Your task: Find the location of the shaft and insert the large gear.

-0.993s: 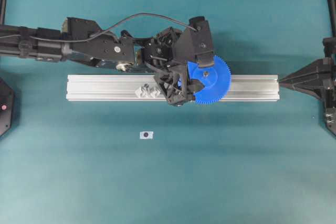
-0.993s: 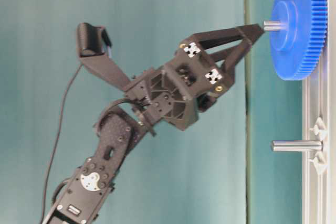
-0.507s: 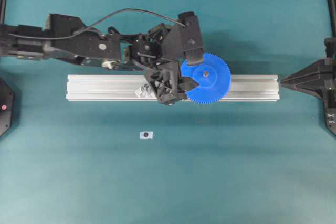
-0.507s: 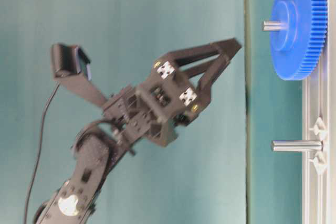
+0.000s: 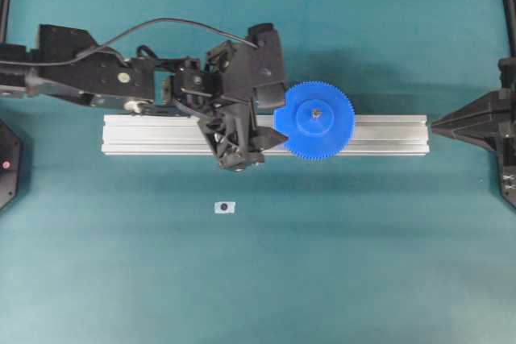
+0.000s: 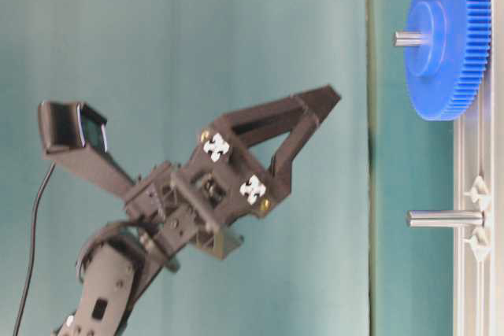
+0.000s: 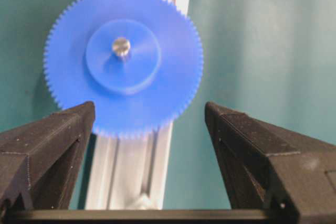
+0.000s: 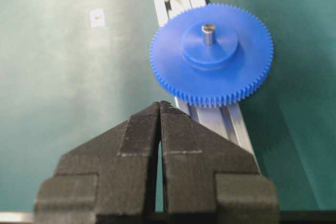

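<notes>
One teal table [image 5: 258, 279] carries everything. Two black arms are in view: the left arm [image 5: 89, 82] stretches in over the back of the rail, the right one sits parked at the far edge.

One long aluminium rail [image 5: 387, 133] lies across the table middle, slotted lengthwise.

Left gripper [image 7: 149, 116]: released, fingers spread wide with nothing between them. In the left wrist view the two black fingertips [image 7: 63, 129] frame the gear from below without touching it. From table level the left gripper [image 6: 315, 108] hangs well clear of the rail, apart from the gear.

Right gripper [image 8: 159, 109]: clenched, fingers pressed together, holding nothing; its tip [image 5: 439, 125] points at the rail's end, just beside it.

One large gear [image 5: 314, 119]: bright blue disc, fine teeth all round, raised round hub, wider than the rail so its rim overhangs both sides. It sits on the rail, threaded onto one shaft [image 8: 208, 32], whose grey metal tip pokes out of the hub centre.

Shafts counted: two. The second pin [image 6: 445, 218] stands bare on the rail, flanked by two small clear mounts [image 6: 476, 192], near the gear but apart from it.

One small white tag [image 5: 225, 208] with a dark spot lies on the table in front of the rail.
</notes>
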Controlling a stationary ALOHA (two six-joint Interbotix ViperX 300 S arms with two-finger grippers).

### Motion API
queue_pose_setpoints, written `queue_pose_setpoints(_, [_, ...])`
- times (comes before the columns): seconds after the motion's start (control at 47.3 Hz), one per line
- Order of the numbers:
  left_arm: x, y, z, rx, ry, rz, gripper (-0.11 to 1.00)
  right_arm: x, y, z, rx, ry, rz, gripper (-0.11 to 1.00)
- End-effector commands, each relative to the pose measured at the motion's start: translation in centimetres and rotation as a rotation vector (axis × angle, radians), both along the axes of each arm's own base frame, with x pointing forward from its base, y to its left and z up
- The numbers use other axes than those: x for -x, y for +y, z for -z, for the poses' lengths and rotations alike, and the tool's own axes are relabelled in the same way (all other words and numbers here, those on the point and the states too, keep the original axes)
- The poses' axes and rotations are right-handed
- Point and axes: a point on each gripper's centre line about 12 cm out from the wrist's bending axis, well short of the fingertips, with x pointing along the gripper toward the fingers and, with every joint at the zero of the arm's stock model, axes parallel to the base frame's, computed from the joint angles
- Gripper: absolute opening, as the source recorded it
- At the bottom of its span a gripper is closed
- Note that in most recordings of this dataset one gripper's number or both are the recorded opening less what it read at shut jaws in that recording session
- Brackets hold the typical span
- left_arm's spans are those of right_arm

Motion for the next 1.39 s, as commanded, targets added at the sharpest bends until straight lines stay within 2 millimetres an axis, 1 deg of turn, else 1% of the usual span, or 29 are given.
queue_pose_setpoints(0.0, [0.6, -0.3, -2.4, -0.008, -0.058, 0.006, 0.86, -0.2, 0.0, -0.4, -0.007, -0.010, 0.006, 0.02])
queue_pose_setpoints(0.19, [1.8, -0.3, -3.6, -0.010, -0.084, 0.006, 0.86, -0.2, 0.0, -0.4, -0.007, -0.011, 0.006, 0.02])
queue_pose_setpoints(0.465, [3.8, -0.5, -3.9, -0.007, -0.087, 0.004, 0.86, -0.1, 0.0, -0.5, -0.007, -0.016, 0.006, 0.02])
queue_pose_setpoints(0.676, [5.2, -0.8, -4.6, -0.010, -0.105, 0.010, 0.85, -0.1, 0.0, -0.5, -0.008, -0.016, 0.006, 0.02])
queue_pose_setpoints(0.909, [6.4, -1.1, -4.5, -0.009, -0.104, 0.016, 0.85, -0.1, 0.0, -0.5, -0.007, -0.016, 0.006, 0.02])
queue_pose_setpoints(1.12, [7.5, -1.3, -5.1, -0.011, -0.121, 0.019, 0.85, -0.1, 0.0, -0.5, -0.007, -0.016, 0.006, 0.02])
queue_pose_setpoints(1.374, [9.1, -1.7, -5.1, -0.012, -0.124, 0.029, 0.86, -0.1, 0.0, -0.2, -0.007, -0.010, 0.006, 0.02])
